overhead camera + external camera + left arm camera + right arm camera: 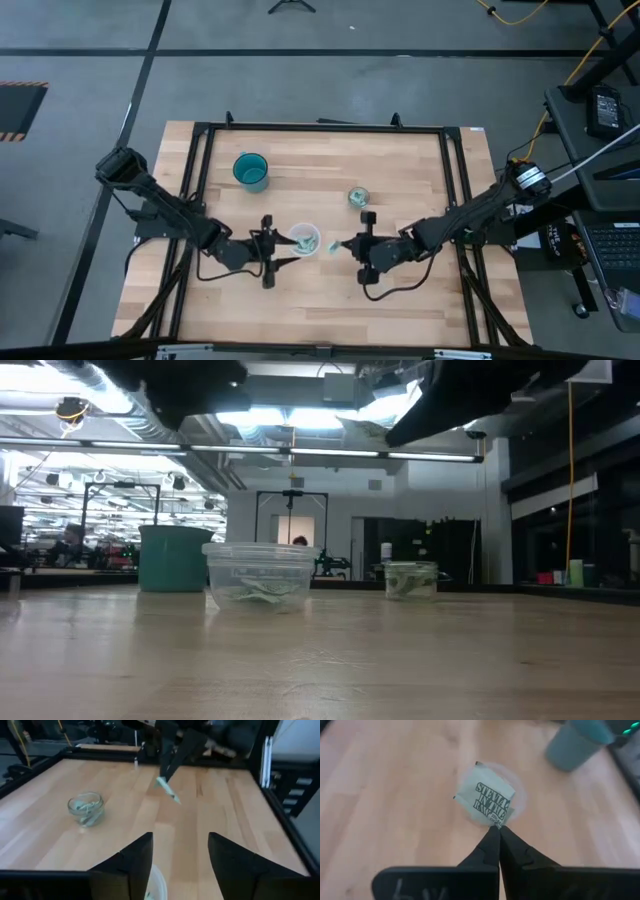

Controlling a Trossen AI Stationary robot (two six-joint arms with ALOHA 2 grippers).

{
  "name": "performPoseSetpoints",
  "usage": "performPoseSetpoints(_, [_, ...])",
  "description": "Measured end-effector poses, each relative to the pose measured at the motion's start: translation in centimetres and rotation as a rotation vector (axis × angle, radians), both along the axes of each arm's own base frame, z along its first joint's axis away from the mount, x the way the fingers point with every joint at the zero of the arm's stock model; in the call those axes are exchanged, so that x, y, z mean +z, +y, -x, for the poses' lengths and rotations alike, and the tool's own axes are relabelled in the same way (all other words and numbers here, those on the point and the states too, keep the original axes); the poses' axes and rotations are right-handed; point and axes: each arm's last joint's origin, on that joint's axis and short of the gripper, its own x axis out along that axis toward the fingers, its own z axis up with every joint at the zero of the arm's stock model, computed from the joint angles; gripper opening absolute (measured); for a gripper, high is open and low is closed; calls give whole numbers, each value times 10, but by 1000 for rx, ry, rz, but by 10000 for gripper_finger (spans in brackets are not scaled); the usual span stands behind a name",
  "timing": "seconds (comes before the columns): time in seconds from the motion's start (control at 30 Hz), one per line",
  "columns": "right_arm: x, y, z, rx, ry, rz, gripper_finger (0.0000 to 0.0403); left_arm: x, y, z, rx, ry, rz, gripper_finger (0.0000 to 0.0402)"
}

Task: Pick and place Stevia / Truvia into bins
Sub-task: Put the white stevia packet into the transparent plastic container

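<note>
Wooden table (400, 290) inside a black frame, workshop floor beyond; three bins on it — teal cup (250, 171) toward the far left, small glass cup (358, 197) right of centre with packets already inside, wide translucent cup (304, 239) at centre, holding a few packets.

Right gripper (496, 826) is pinched tight on one corner of a Stevia packet (486, 798); the packet hangs in the air above the wide cup's rim, well clear of the table, printed face toward the wrist camera. Left gripper (180, 855) hovers just beside the same cup on its other side, jaws apart, nothing between them.

Risks, as judged: the hold is on a corner only, so the packet may swing or twist on release and land on the rim or the wood instead of inside; paper this light drifts easily — a high drop makes a miss likelier; both grippers crowd one cup, so either could knock it and shift or tip it.
</note>
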Motion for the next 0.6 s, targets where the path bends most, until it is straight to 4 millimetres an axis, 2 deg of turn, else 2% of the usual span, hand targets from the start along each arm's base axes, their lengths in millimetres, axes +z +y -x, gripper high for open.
performPoseSetpoints(0.4, [5, -16, -8, -28, -28, 157, 0, 2, 40, -22, 62, -16, 121, 203])
performPoseSetpoints(0.6, [9, -26, -15, -21, -60, 205, 0, 5, 53, -29, 8, -32, 175, 203])
